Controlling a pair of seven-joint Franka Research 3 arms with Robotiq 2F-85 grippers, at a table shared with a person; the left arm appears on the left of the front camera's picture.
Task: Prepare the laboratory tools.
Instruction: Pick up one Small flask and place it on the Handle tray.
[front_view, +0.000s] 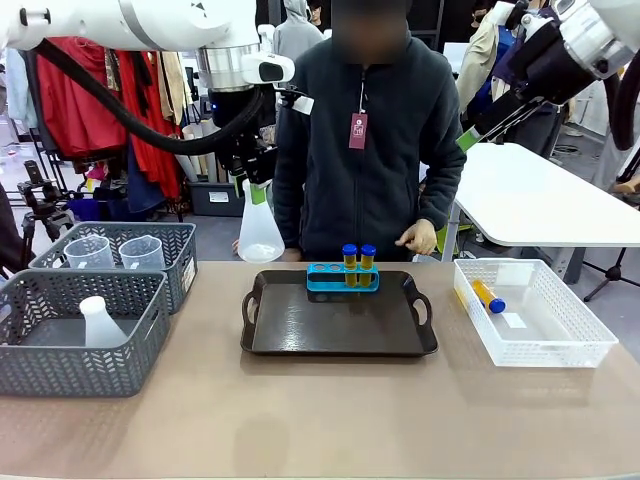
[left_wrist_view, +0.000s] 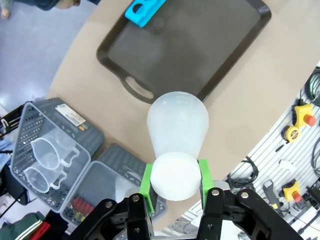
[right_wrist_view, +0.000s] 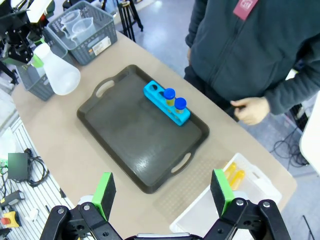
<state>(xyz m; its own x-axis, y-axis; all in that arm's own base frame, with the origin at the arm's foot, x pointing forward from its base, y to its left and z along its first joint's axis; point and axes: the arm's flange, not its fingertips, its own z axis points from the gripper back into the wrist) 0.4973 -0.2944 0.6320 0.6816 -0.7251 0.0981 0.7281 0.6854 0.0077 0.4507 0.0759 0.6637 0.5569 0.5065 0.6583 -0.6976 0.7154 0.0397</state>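
L gripper (left_wrist_view: 175, 181) clamped on flask (front_view: 260, 236) neck; flask hangs upright in air, near far-left corner of tray (front_view: 338, 346). R gripper (right_wrist_view: 162, 191) jaws wide, nothing held. Two tubes (front_view: 358, 257) in blue rack (front_view: 330, 279) on tray.

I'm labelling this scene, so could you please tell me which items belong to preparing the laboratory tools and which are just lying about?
Belonging: raised conical flask, second flask, racked yellow tubes, loose yellow tubes, measuring jugs.
Lying about: grey baskets, white basket.
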